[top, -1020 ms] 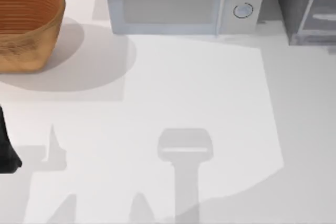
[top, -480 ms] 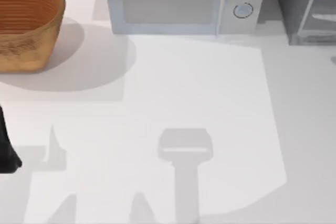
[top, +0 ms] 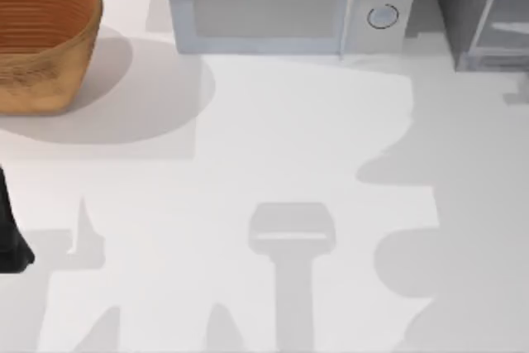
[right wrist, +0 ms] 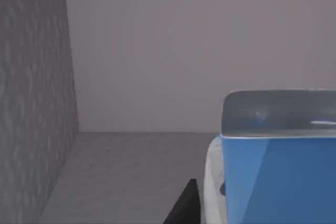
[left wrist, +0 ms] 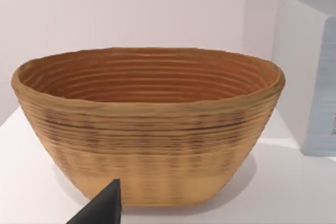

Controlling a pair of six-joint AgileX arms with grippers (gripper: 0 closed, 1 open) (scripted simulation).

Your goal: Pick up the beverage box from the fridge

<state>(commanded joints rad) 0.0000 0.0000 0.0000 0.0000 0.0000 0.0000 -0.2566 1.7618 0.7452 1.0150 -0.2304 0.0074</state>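
Observation:
Seen from the right wrist, the beverage box [right wrist: 273, 177] is a blue carton with a white end and a grey top, and it is very close. It sits inside the fridge [top: 459, 6], between its speckled dark-grey side wall [right wrist: 31, 103] and plain back wall. My right gripper [right wrist: 226, 213] is shut on the box, with one dark fingertip [right wrist: 185, 208] against its white end. The underside of the box is hidden. My left arm [top: 10, 233] is parked at the table's left edge. A dark tip of my left gripper [left wrist: 102, 209] faces the basket.
A woven brown basket [top: 41, 39] stands at the back left. A light-grey microwave [top: 273, 6] with two round dials stands at the back centre, with the fridge's pale framed door panel [top: 504, 26] to its right. Shadows lie over the white table [top: 273, 138].
A lobed shadow has spread over the right side of the table. The basket, microwave, fridge and left arm have not moved.

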